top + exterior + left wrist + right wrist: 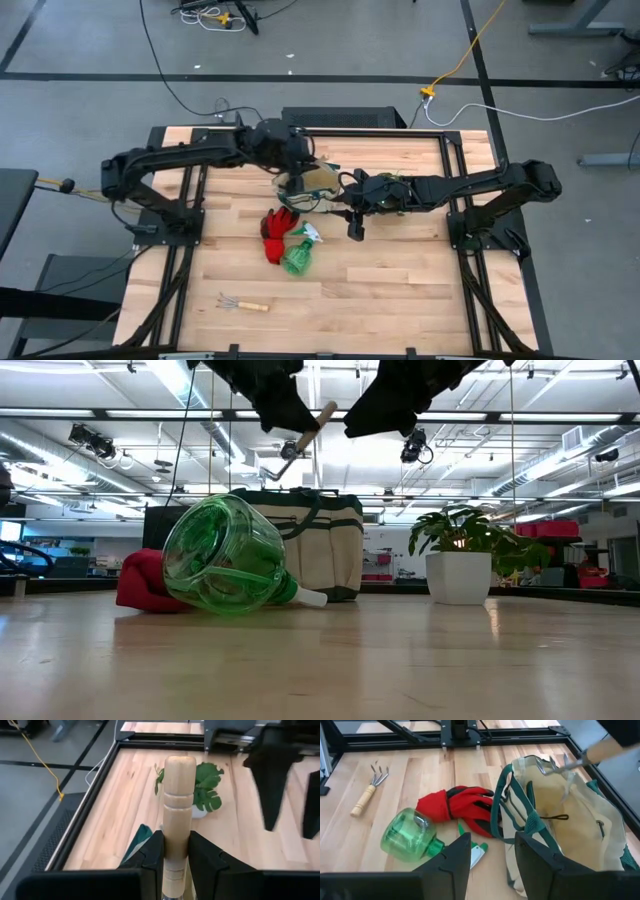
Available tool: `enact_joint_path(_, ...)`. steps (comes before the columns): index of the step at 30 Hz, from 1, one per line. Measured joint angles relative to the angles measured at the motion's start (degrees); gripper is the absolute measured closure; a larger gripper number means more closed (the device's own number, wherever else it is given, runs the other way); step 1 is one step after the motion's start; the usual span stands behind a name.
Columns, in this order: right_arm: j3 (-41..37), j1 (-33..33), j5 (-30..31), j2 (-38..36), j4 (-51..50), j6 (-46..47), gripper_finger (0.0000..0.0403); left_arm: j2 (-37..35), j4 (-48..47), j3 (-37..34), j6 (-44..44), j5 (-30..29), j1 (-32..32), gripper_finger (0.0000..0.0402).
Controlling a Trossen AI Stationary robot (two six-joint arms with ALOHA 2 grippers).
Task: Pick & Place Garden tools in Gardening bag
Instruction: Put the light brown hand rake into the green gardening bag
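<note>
The cream gardening bag stands open on the table's middle. My left gripper hangs over it, shut on a wooden-handled mini rake. The rake's tines hang above the bag's mouth. Red gloves lie beside the bag. A green spray bottle lies on its side against them. A second rake lies flat near the front left. My right gripper hovers open above the bag's near side, holding nothing. My left gripper pinches the rake's wooden handle between its two fingers, which lie across it. The handle's rounded free end stands up past the fingers, and the metal tines slant down below them. The rake is lifted clear, tilted above the open bag.
A potted leafy plant stands to the right of the bag, under my right arm. Dark frame rails line the table's sides. Bare wood lies toward the near edge.
</note>
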Motion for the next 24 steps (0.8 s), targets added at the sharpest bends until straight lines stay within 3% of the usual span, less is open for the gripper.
enact_joint_path(16, 0.0, 0.0, 0.0, 0.0, 0.1, 0.1, 0.0248, 6.3, 0.4, 0.0, 0.3, 4.6, 3.5, 0.0331)
enact_joint_path(24, 0.0, 0.0, 0.0, 0.1, 0.2, 0.1, 0.0248, 6.3, -4.5, 0.0, 2.5, 4.1, 3.6, 0.0328)
